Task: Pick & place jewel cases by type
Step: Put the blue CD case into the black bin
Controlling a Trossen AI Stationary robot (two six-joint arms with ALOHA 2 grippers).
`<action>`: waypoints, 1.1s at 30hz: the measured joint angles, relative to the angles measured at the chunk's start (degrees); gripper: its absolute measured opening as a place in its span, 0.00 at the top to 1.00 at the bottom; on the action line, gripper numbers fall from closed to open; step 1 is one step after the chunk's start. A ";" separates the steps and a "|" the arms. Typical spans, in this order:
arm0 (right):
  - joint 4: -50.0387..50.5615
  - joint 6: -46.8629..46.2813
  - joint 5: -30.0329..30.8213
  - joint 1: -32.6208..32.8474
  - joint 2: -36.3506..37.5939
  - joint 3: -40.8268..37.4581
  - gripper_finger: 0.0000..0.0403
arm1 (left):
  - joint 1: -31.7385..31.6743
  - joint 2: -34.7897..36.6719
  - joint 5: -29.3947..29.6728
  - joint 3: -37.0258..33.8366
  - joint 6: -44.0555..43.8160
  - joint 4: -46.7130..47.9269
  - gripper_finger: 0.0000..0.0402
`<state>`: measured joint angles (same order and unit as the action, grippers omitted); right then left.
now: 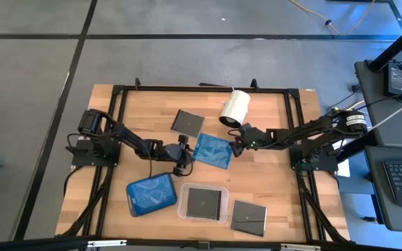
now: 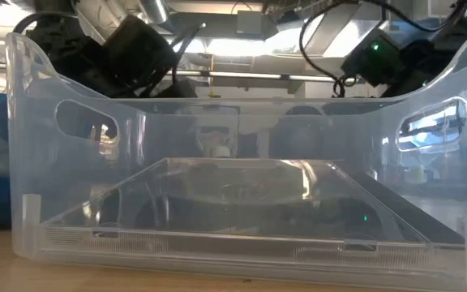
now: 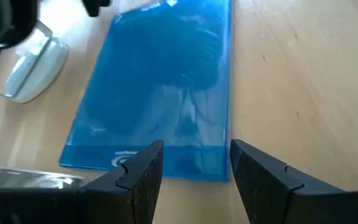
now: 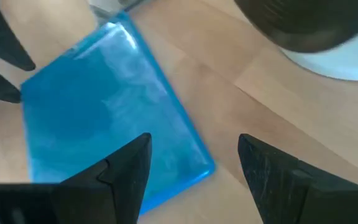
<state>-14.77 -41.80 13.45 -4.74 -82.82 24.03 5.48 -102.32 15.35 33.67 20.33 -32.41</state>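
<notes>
Both arms reach inward, left tool (image 1: 187, 157) and right tool (image 1: 236, 148) spread open, empty, flanking the blue jewel case (image 1: 212, 151).

The high view looks straight down on the whole wooden table (image 1: 271, 174), floor around it. The low view sits at tabletop level, pressed against a clear tray (image 2: 233, 243) filling its frame. Each wrist view looks closely down past its own fingers at one blue jewel case (image 3: 160, 93), seen mid-frame from above.
</notes>
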 joint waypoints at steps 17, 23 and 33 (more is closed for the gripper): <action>-5.32 -5.81 -12.42 -4.34 -6.64 0.14 0.39 | 0.00 -2.62 0.79 0.17 0.85 -1.24 0.54; -6.35 -7.49 -20.06 -4.26 -6.76 0.15 0.39 | 0.04 -2.69 1.32 0.15 0.82 -1.19 0.54; -9.62 -7.53 -27.58 -4.02 -6.99 -0.11 0.39 | 0.04 -2.78 1.51 0.00 -0.08 -2.06 0.54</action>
<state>-24.39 -49.33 -14.13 -8.77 -89.81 23.92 5.52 -105.10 16.86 33.67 20.25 -34.48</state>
